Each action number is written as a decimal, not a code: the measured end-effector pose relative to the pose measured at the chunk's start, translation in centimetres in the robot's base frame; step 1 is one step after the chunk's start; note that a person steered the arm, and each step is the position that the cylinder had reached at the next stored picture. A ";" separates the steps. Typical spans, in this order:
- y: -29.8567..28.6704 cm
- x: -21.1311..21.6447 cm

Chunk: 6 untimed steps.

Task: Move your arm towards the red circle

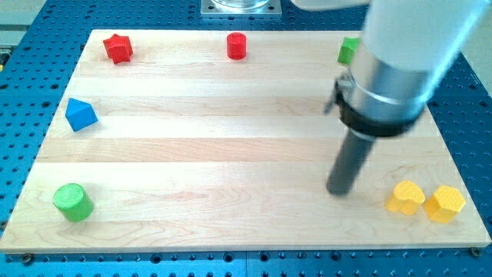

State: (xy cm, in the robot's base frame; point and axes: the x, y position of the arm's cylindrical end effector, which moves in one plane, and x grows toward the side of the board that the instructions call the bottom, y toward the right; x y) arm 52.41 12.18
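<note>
Distance is the main thing: the red circle (237, 46) sits near the view's top edge of the desk (215, 154), a little left of centre, while my tip (338, 190) rests low on the view's right half. From the tip, the circle lies up and to the view's left, well apart, with bare wood all the way between them. As a round block it has no long axis to line up with, so I judge that any approach angle will serve.

One arm does the work. It enters from the view's top right, its pale body and grey collar hanging over the desk, and the dark rod drops nearly straight down, leaning slightly. This tool has no jaws to open or close; it is a plain rod, holding nothing and touching no block.

Nearest to the tip are two yellow blocks (424, 200), just to its right near the view's bottom, touching each other. A green block (349, 50) peeks out by the arm at the top right, partly hidden. Farther off are a red star (118, 48) at top left, a blue block (80, 115) at left, and a green cylinder (74, 202) at bottom left. None of them appears to lie on the diagonal toward the circle.
</note>
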 end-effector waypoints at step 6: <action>-12.7 -9.1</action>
